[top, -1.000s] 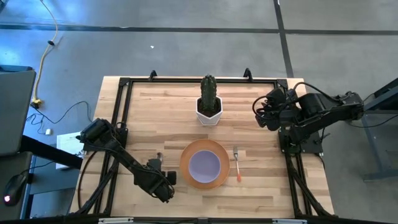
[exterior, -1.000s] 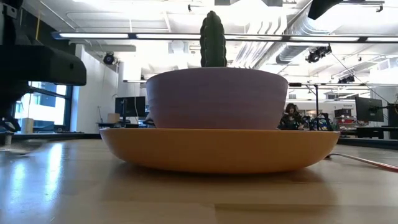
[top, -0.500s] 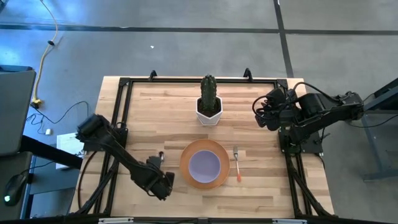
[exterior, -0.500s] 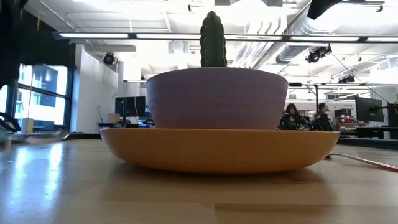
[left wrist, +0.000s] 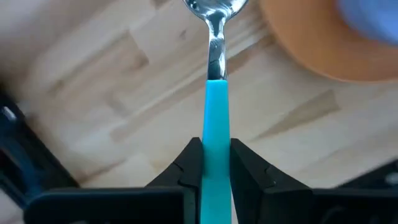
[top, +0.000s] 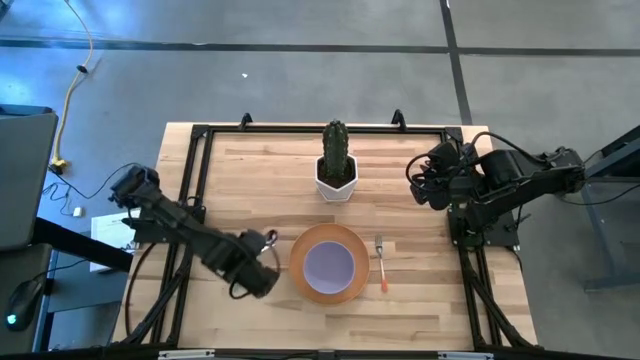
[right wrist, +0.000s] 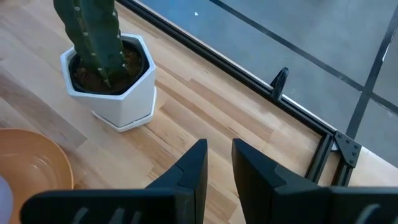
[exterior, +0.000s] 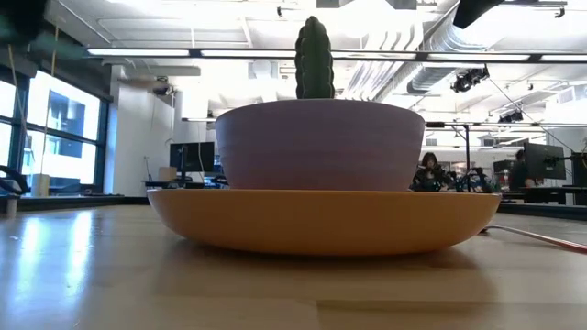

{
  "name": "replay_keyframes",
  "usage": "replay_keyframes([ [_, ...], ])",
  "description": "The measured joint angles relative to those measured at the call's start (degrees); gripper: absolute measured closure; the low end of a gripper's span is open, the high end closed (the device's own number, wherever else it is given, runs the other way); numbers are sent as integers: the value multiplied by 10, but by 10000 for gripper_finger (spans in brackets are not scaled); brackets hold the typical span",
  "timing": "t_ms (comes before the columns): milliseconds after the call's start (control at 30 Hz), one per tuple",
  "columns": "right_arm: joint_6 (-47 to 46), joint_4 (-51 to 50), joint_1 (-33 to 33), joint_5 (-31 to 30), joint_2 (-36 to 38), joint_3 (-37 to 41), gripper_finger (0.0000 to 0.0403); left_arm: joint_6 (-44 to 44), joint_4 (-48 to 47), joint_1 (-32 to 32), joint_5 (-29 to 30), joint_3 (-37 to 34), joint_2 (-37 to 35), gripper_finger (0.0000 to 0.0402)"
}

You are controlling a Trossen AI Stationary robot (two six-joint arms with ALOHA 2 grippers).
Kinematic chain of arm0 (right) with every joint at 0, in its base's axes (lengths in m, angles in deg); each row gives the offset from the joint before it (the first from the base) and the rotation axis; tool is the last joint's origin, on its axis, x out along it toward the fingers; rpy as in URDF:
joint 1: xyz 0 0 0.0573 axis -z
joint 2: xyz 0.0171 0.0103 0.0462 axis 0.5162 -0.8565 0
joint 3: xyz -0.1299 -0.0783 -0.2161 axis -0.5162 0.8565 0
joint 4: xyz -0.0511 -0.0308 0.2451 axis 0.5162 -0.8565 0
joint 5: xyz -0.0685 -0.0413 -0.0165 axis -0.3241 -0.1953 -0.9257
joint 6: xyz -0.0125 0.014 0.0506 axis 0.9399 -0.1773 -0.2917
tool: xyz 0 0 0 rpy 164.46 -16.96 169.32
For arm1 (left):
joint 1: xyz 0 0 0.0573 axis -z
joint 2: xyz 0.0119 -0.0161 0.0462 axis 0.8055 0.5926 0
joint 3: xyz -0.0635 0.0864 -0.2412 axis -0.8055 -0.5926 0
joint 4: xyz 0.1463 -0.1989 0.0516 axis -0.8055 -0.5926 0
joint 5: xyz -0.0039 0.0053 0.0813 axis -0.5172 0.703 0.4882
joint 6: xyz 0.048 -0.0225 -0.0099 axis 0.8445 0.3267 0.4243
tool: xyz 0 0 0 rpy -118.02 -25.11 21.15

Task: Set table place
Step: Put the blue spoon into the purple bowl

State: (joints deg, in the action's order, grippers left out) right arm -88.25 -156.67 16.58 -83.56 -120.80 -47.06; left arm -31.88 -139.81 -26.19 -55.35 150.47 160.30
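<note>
The orange plate (top: 328, 263) lies on the table (top: 250, 170) at its near middle, with the lavender bowl (top: 329, 266) resting in it. Both fill the low view, the plate (exterior: 321, 225) under the bowl (exterior: 321, 142). The fork with the orange handle (top: 381, 264) lies flat to the right of the plate. My left gripper (top: 258, 262) is left of the plate, shut on the spoon (left wrist: 216, 93), which has a blue-green handle. The spoon's bowl (top: 268, 238) points toward the far right. My right gripper (right wrist: 217, 168) waits above the far right of the table, empty, its fingers a narrow gap apart. My left gripper pinches the spoon's blue-green handle (left wrist: 216, 134) between its two fingers, one on each side. The handle runs forward along the fingers, and its free end is hidden behind them. The metal neck and bowl (left wrist: 214, 9) stick out ahead, clear of the table.
A cactus in a white pot (top: 336, 165) stands at the far middle of the table, behind the plate. A black frame rail (top: 195, 180) runs around the tabletop. Bare wood lies left of the plate, under my left gripper.
My left gripper has risen from the table's near left and gone toward the far edge and the plate, turning as it went. It has carried the spoon along, lifted clear. The arm has almost left the low view. My right arm has kept still.
</note>
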Motion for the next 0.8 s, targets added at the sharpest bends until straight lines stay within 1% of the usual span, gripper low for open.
replay_keyframes([
  [200, -1, 2, 0, 0, 0, 0, 336, 212, -15, -75, 4, 102, 0, 365],
  [300, -3, 2, 0, 0, 0, 0, 336, 291, -26, -110, -7, 137, 7, 365],
  [500, -17, 2, 0, 1, 0, 0, 336, 397, -83, -164, -59, 169, 43, 365],
  [600, -26, 3, 0, 3, 0, 0, 336, 446, -93, -168, -63, 184, 69, 365],
  [800, -35, 3, 0, 5, 0, 0, 336, 520, -86, -170, -88, 254, 136, 365],
])
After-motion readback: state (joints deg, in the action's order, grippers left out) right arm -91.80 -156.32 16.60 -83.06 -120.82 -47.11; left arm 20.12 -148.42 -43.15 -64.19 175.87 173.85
